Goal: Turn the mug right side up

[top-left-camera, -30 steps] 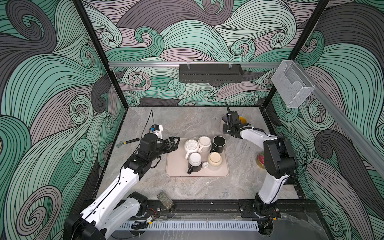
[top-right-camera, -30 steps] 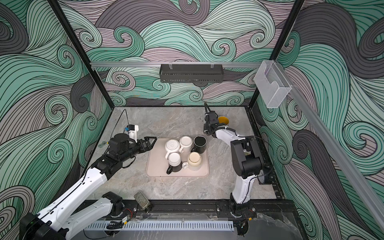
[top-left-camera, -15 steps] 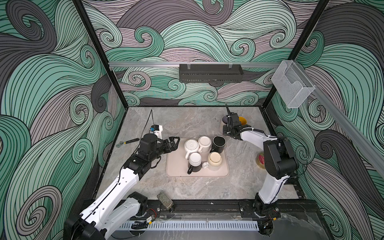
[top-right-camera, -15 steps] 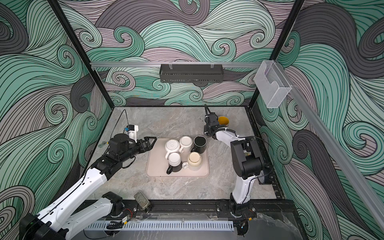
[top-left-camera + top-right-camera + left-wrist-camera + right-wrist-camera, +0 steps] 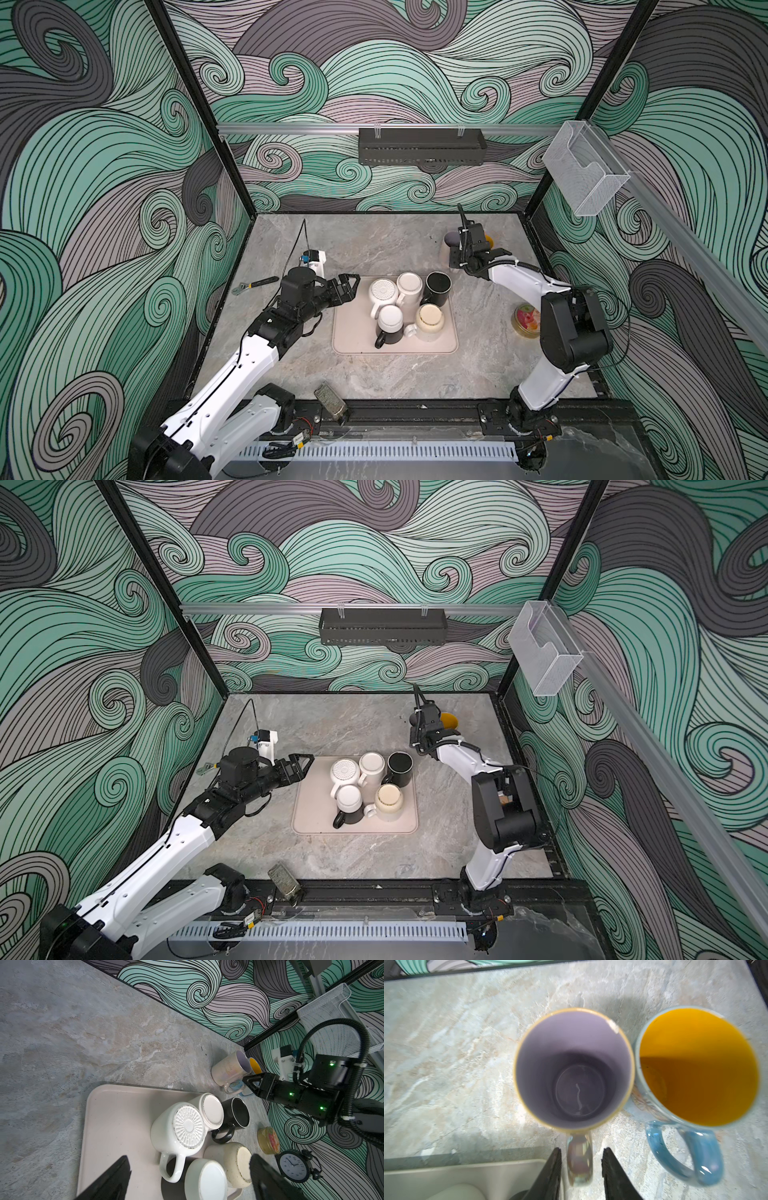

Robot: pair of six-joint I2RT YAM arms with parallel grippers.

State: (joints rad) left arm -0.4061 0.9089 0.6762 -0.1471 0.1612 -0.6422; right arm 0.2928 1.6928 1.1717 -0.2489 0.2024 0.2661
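Release step, I'd say: lilac mug (image 5: 574, 1068) stands upright on the surface (image 5: 446, 1043), just beside the blue mug (image 5: 695, 1068). Right tool (image 5: 580, 1151) straddles its handle, parted and apparently clear of it (blurred). Next: back straight off, no nudge. Left tool (image 5: 351, 287) gapes empty by the tray (image 5: 353, 345).

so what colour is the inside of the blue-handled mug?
Orange-yellow inside the blue-handled mug; clearest in the right wrist view.

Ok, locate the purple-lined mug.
In the right wrist view, the purple-lined mug stands back right on the table beside the orange-lined mug, handle inside the right pincer.
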